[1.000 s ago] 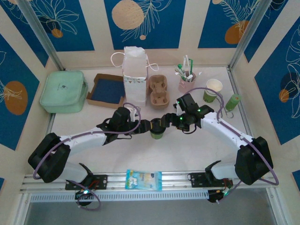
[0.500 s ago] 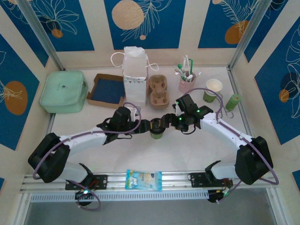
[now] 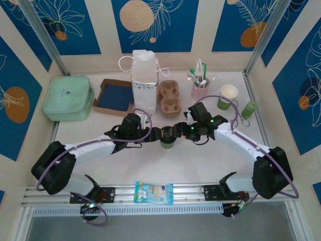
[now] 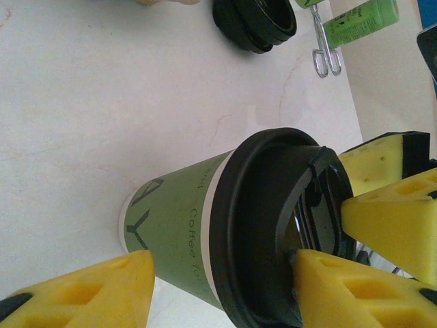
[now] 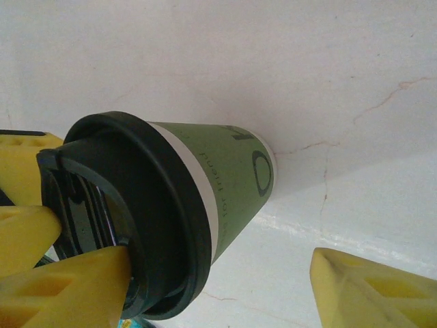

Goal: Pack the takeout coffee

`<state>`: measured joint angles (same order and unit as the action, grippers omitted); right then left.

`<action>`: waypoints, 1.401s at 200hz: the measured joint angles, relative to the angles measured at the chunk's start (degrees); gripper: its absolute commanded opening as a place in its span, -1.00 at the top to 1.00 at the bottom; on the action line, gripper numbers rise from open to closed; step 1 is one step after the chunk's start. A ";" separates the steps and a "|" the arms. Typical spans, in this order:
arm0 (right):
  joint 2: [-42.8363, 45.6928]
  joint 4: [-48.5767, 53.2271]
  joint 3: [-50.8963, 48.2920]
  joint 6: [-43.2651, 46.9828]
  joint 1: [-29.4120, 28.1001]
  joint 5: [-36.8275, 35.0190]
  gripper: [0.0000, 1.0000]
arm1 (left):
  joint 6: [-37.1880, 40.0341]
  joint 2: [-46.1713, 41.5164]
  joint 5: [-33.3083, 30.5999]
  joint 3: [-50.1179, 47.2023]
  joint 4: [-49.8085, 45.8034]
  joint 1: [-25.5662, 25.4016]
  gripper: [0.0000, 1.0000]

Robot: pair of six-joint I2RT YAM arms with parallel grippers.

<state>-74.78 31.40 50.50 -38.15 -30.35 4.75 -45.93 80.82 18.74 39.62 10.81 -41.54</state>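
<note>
Left gripper (image 4: 224, 260) stands about half open astride the takeout coffee (image 4: 181, 222). One yellow pad (image 4: 348, 290) lies against the black lid (image 4: 256, 205) and the other (image 4: 89, 290) sits just beside the green lower wall. Whether the two actually pinch the cup cannot be told. The cup stands upright on the white table (image 3: 200, 160), mid-table, between the two wrists. Right gripper (image 5: 220, 253) is plainly open and holds nothing. Its one pad (image 5: 68, 287) meets the lid's rim, while its other pad (image 5: 375, 290) hangs well apart from the cup, with bare table between.

By the look of it, the cup is light, though how full it is cannot be seen. Its thin paper wall would dent under a hard squeeze, and the snap-on lid could pop or leak if pushed sideways. The stiffest places are likely the rim just under the lid and the base ring. A gentle pinch across the upper wall, below the lid, with the cup kept upright, looks safest; the smooth lid is a poor hold.

Left arm (image 3: 90, 148) and right arm (image 3: 241, 140) reach forward and inward from their bases, forearms low, meeting at the cup in a shallow arch. Each wrist is rolled, since the upright cup appears sideways in both wrist views.
</note>
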 measured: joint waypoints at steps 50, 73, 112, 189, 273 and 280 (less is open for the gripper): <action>0.72 -2.38 -1.73 -0.90 -0.02 0.22 -0.36 | 0.02 0.72 0.02 0.66 -0.35 0.00 -0.11; 0.76 -3.04 -2.05 -1.09 -0.02 0.37 -0.35 | 0.02 0.92 0.00 0.70 -0.26 0.00 -0.10; 1.01 -4.57 -3.04 -1.53 0.00 0.66 -0.34 | 0.02 1.44 -0.02 0.72 0.66 0.00 -0.09; 1.18 -7.43 -4.57 -2.49 0.33 1.66 -0.31 | 0.02 2.64 -1.14 0.61 3.23 0.02 -0.07; 2.08 -8.04 -5.35 -2.60 1.14 1.68 -0.28 | 0.00 4.02 -2.21 -0.66 8.26 0.04 -0.06; 2.12 -8.04 -5.42 -2.60 1.25 1.70 -0.28 | 0.00 4.15 -2.27 -0.72 8.61 0.04 -0.06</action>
<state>-72.66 23.35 45.08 -40.75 -29.10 6.46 -45.93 84.97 16.47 38.89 19.42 -41.50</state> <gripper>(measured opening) 0.643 0.530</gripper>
